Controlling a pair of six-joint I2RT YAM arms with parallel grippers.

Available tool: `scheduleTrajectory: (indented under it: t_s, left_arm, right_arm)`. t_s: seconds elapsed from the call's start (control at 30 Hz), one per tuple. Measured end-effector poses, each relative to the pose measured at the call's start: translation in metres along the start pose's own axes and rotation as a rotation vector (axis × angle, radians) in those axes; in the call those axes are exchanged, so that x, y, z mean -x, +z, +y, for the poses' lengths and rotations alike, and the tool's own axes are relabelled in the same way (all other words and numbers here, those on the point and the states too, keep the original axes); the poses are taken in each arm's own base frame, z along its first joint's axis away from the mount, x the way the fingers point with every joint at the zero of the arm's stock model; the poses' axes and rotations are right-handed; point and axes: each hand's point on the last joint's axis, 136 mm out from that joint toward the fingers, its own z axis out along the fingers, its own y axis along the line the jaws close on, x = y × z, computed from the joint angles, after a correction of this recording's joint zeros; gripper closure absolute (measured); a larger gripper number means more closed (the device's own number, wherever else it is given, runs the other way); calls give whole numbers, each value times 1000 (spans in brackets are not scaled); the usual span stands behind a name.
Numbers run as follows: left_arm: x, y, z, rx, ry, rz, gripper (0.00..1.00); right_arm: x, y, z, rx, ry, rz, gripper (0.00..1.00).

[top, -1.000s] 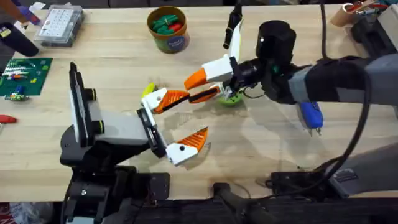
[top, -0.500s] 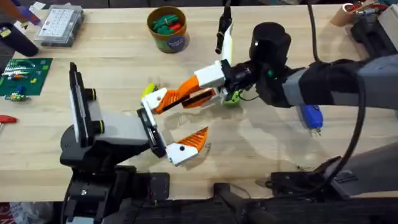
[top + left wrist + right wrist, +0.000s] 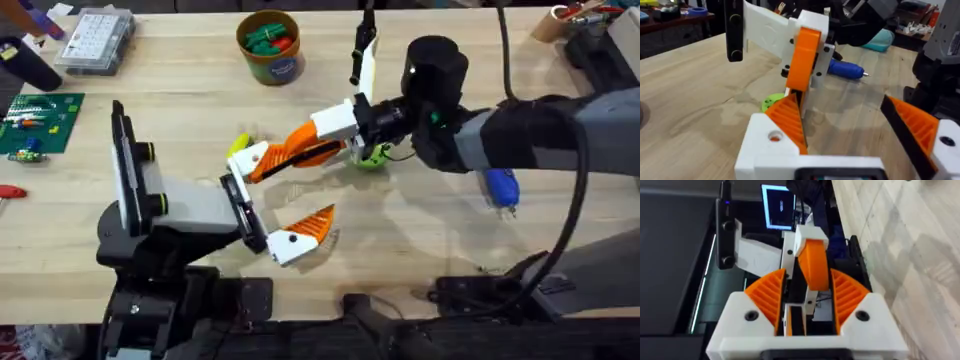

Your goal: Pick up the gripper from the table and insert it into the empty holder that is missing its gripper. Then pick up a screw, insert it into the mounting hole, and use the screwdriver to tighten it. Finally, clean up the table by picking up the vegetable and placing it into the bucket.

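Overhead shows two pincers at centre frame: the right pincer [image 3: 300, 152] closing around the left pincer's [image 3: 275, 200] upper finger, left spread apart, one screwdriver [image 3: 499, 186] right, one bucket [image 3: 270, 45] at top

My jaws [image 3: 805, 300] stand close on either side of the orange finger [image 3: 816, 264], their ribbed orange pads [image 3: 767, 295] flanking its lower part with narrow gaps; whether they press it I cannot tell. The finger sits in a white block [image 3: 809, 235] at its far end. Beyond that, a white bar leads to a black upright piece [image 3: 726, 227]. Pale wood worktop [image 3: 920, 255] runs along one side, and a lit screen [image 3: 779, 212] glows behind.
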Motion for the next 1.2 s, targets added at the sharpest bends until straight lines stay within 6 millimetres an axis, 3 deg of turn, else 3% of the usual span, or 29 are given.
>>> scheduleTrajectory:
  t_s: [0.1,0.27,0.3,1.2]
  left_arm:
    - [0,0,0,0,0,0,14]
    - [0,0,0,1,11,0,14]
    - [0,0,0,1,12,0,14]
    - [1,0,3,18,19,-2,14]
  right_arm:
    - [1,0,0,-2,1,-8,672]
    - [3,0,-2,-8,18,-17,975]
    - [3,0,-3,-8,21,-18,989]
    - [4,2,-1,5,-3,-74,994]
